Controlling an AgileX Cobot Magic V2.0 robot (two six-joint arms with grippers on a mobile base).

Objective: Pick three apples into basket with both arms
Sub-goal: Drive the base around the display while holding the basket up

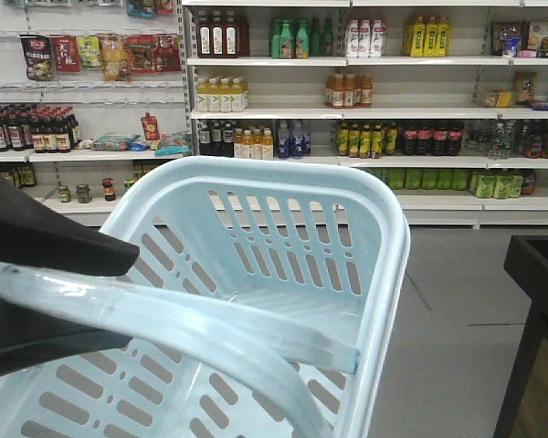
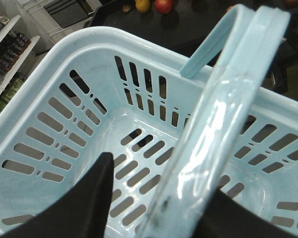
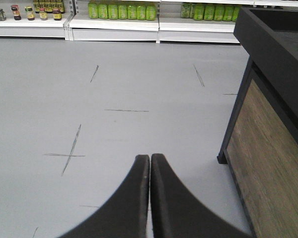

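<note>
Left and right wrist views with the front view, at the carrying stage. The basket (image 1: pixel 256 192) hung in front of the robot, its slotted interior empty in every view that showed it; no apple had yet been placed. The left gripper (image 2: pixel 164 186) straddled the basket's handle (image 2: pixel 228 99), one black jaw on either side of the pale bar and seemingly bearing its weight. This grasp appeared chosen so that the basket's mouth faced upward and stayed unobstructed for fruit dropped in by the other arm. The left arm was held low and forward, its wrist camera looking steeply down into the basket.

One red apple (image 2: pixel 164 5) lay on the dark table (image 2: pixel 139 25) beyond the far rim, well apart from the basket. A yellowish fruit beside it could not be identified.

The right gripper (image 3: pixel 149 163) had its jaws pressed together with nothing between them. It pointed out over the grey floor (image 3: pixel 114 99), beside a black, wood-sided unit, probably the same table. This pose suggested a free arm waiting to reach for the fruit; the jaws would first need to part.
</note>
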